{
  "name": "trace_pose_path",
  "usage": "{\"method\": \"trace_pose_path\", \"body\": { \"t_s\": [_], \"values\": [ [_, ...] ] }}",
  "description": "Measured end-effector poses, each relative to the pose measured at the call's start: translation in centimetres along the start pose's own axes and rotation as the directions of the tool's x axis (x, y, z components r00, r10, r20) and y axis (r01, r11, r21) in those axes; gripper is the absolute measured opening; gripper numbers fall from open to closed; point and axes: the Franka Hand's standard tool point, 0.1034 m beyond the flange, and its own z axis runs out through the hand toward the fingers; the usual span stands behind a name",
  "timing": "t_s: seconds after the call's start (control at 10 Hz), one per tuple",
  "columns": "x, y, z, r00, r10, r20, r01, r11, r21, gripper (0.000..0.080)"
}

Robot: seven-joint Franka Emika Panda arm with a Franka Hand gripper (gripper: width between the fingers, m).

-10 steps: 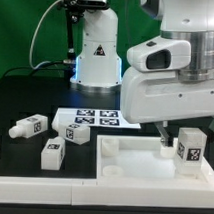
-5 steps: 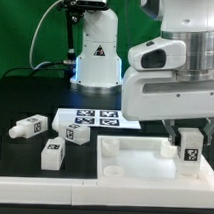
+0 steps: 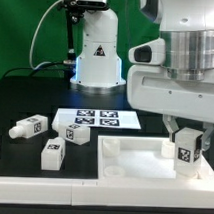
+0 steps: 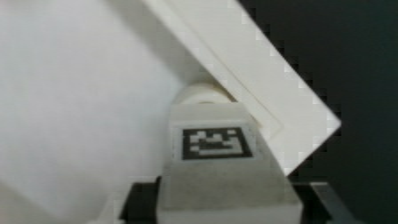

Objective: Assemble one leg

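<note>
Exterior view: one gripper (image 3: 188, 133) clamped on one tagged leg (image 3: 188, 150), upright at a corner of the single white panel (image 3: 133, 156), toward the exterior view's right. Three loose legs (image 3: 31, 126) (image 3: 77, 135) (image 3: 53, 154) lying on the black table (image 3: 25, 92) beside one marker board (image 3: 97, 120).

Wrist view: same one leg (image 4: 217, 140) between two dark fingers (image 4: 143, 203), set against the panel's rim (image 4: 249, 70).

Exterior view evenly bright and fairly sharp; wrist view soft, blurred, overexposed whites.
</note>
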Motion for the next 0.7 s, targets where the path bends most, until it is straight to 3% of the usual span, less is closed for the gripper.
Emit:
{"method": "trace_pose_path", "body": {
  "t_s": [0.1, 0.3, 0.4, 0.5, 0.6, 0.7],
  "values": [
    [-0.12, -0.01, 0.06, 0.983, 0.181, 0.005, -0.181, 0.983, 0.000, 0.0285],
    [0.00, 0.07, 0.04, 0.941, 0.339, 0.020, -0.339, 0.941, 0.003, 0.0285],
    [-0.04, 0.05, 0.06, 0.948, 0.318, 0.020, -0.318, 0.948, 0.003, 0.0285],
    [-0.13, -0.02, 0.07, 0.962, 0.273, 0.017, -0.273, 0.962, 0.007, 0.0344],
    [-0.63, -0.11, 0.27, 0.991, 0.131, 0.012, -0.131, 0.991, 0.012, 0.0530],
    [-0.75, -0.14, 0.30, 0.997, -0.072, 0.011, 0.072, 0.997, 0.014, 0.0530]
  ]
}}
